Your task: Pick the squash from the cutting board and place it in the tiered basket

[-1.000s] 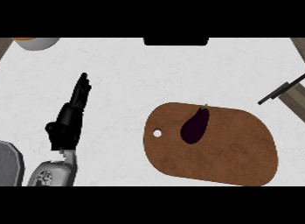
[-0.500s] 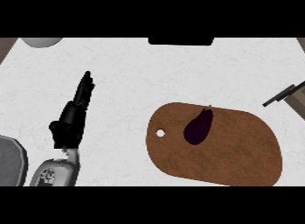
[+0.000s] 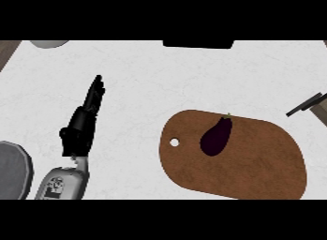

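A dark purple vegetable [image 3: 216,136], shaped like an eggplant with a small green stem at its upper end, lies on the brown cutting board [image 3: 263,164]. It rests in the board's upper left part, tilted so that the stem points up and to the right, with the board's small round hanging hole just to its left. Nothing touches it. The board sits on the pale speckled worktop [image 3: 193,79], right of centre.

Well apart to the left, the left hand [image 3: 83,124] hangs over the bare worktop, its black fingers [image 3: 95,91] held straight and close together, pointing away toward the far edge and holding nothing. Its grey forearm [image 3: 62,183] enters from the lower edge. The right hand does not show.

A grey rounded object [image 3: 3,171] lies at the lower left edge, a pale round object [image 3: 49,43] at the upper left, and a dark handle-like object [image 3: 315,103] on wood at the right edge.
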You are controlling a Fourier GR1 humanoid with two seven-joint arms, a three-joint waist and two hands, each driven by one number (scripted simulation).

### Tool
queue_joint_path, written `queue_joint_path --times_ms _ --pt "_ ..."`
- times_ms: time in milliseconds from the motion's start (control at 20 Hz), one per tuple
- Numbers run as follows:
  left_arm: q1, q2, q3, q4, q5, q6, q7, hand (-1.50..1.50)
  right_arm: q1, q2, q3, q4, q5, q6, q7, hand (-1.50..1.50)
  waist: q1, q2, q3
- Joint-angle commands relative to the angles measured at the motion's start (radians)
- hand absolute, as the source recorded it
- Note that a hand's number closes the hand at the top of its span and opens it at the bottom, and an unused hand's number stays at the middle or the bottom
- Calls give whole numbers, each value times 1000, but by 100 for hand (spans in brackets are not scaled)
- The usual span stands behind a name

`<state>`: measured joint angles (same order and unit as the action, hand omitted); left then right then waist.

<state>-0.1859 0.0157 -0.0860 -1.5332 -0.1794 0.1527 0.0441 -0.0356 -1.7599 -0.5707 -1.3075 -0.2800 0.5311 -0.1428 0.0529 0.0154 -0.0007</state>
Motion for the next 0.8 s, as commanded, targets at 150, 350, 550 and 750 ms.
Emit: queue_joint_path --times_ms 150,350,550,750 --pt "-25 3 -8 -6 0 -15 14 0 29 37 121 110 -176 -6 91 -150 22 5 0" --pt "-30 5 3 43 5 -6 -28 0 -8 64 175 80 -305 9 112 -150 15 3 0" --pt "-31 -15 -40 11 5 15 -4 0 -53 90 193 191 -410 3 140 -150 37 7 0" --pt "-28 -15 -17 54 3 21 -41 0 -125 53 152 310 -532 -1 263 -150 18 4 -1"
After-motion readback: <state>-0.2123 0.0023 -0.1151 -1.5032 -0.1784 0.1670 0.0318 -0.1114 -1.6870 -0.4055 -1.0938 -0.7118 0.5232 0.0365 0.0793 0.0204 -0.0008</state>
